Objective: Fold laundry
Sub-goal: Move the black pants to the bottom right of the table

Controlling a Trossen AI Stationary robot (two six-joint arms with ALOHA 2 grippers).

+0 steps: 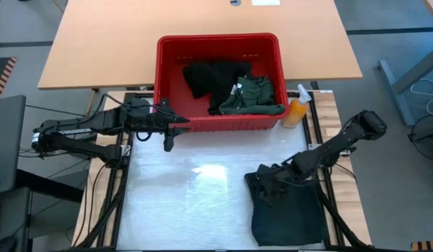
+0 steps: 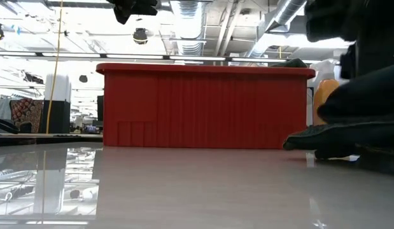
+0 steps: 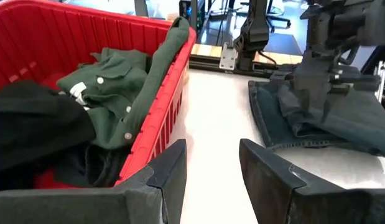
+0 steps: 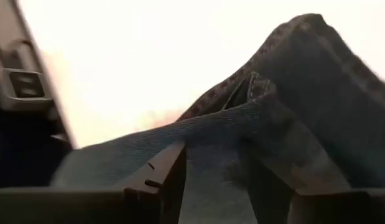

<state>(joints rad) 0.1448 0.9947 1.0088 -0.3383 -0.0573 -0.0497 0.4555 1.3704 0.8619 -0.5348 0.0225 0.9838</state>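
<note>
My right gripper (image 1: pixel 273 183) pinches the dark garment (image 1: pixel 286 206) beneath it; my left gripper (image 3: pixel 212 177) hangs half-open, empty, beside the basket (image 1: pixel 167 84).

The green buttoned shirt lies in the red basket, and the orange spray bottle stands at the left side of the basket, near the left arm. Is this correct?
Not quite. The green shirt is in the red basket, but the orange spray bottle stands at the basket's right side, toward the right arm. The high view shows it.
</note>
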